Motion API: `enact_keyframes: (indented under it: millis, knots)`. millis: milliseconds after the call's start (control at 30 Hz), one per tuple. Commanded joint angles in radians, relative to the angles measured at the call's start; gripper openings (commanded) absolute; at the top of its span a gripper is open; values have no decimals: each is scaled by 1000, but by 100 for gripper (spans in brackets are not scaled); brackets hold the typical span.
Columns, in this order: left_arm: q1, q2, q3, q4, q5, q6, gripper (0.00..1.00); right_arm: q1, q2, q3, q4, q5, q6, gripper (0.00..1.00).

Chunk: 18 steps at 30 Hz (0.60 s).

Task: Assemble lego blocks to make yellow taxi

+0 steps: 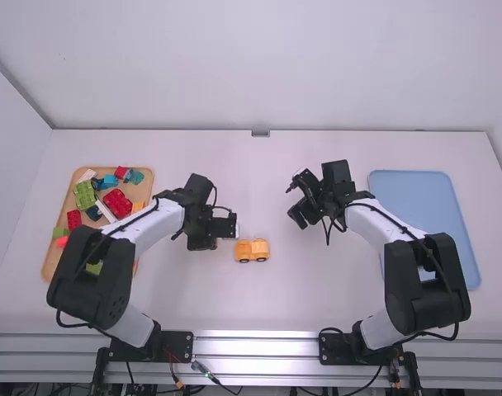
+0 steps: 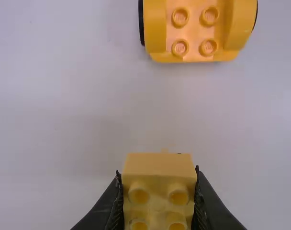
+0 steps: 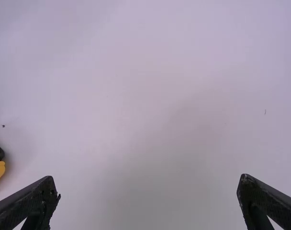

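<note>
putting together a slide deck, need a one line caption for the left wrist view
Left gripper holds a yellow block above the table, short of the wheeled base.

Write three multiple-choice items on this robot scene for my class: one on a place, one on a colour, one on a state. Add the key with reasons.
1. Where is the yellow wheeled base?
A) In the wooden tray
B) On the white table
C) On top of a red block

2. What colour is the tray beside the right arm?
A) Blue
B) Green
C) Orange

3. What state is the left gripper in?
A) Open and empty
B) Closed on a red block
C) Closed on a yellow block

Key:
1: B, the high view shows it on the tabletop.
2: A, its flat surface is pale blue.
3: C, the left wrist view shows the block pinched between the fingers.
</note>
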Motion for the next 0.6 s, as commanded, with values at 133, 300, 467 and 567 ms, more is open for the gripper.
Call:
enact_keyframes:
  millis: [133, 300, 467, 567]
  knots:
    - [0, 74, -27, 7, 51, 33, 2, -4, -24, 26, -2, -32, 0, 98]
    - [0, 98, -27, 13, 92, 34, 2, -4, -24, 26, 9, -32, -2, 99]
    - [-3, 102, -38, 19, 90, 40, 9, -4, -24, 26, 8, -33, -23, 99]
    - [3, 102, -62, 48, 88, 40, 17, -4, -24, 26, 7, -32, -23, 99]
